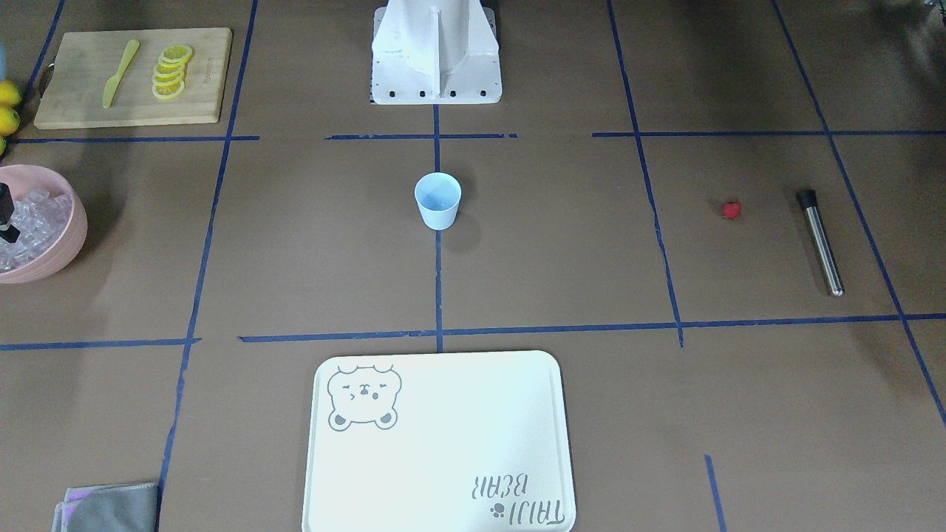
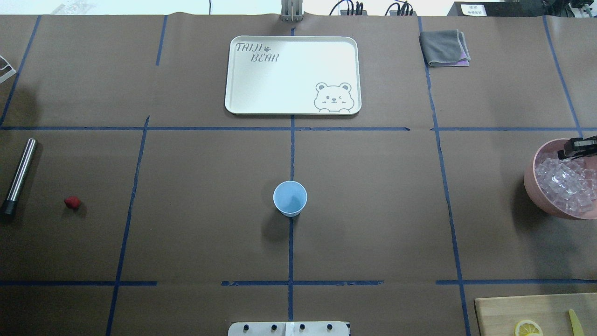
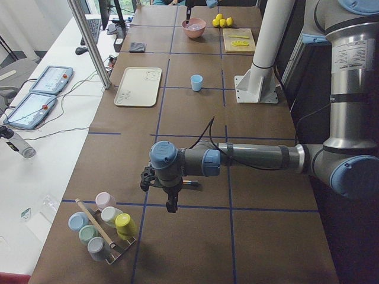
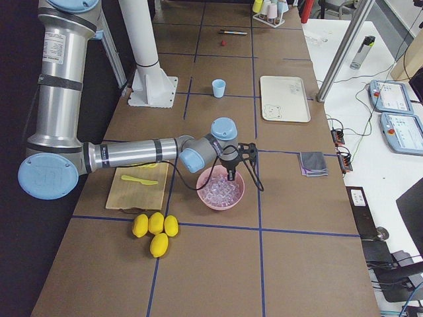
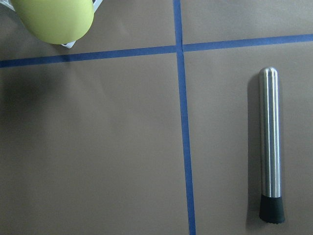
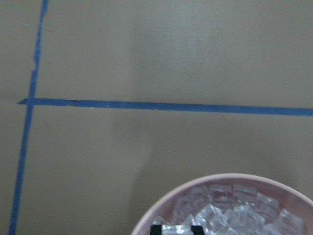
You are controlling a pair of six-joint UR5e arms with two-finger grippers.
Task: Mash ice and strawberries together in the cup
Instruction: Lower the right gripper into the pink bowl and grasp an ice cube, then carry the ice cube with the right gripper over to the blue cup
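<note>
Right gripper [image 6: 176,229] fingers narrowly parted, gripping what looks like an ice cube; ice [image 6: 234,210] directly beneath them in the bowl [image 6: 234,176]; left gripper [image 3: 170,206] finger state cannot be told

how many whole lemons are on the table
4: one lemon, a second and a third in a row just off the wooden cutting board, a fourth against them, nearer the right-end camera. None seems hidden.

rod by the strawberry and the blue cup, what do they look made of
The rod looks like polished stainless steel: silver, with a bright glint running along its length. Its end cap is matte black, probably rubber or plastic. The cup looks like plastic: opaque pale blue, smooth plain walls, only a dull sheen.
</note>
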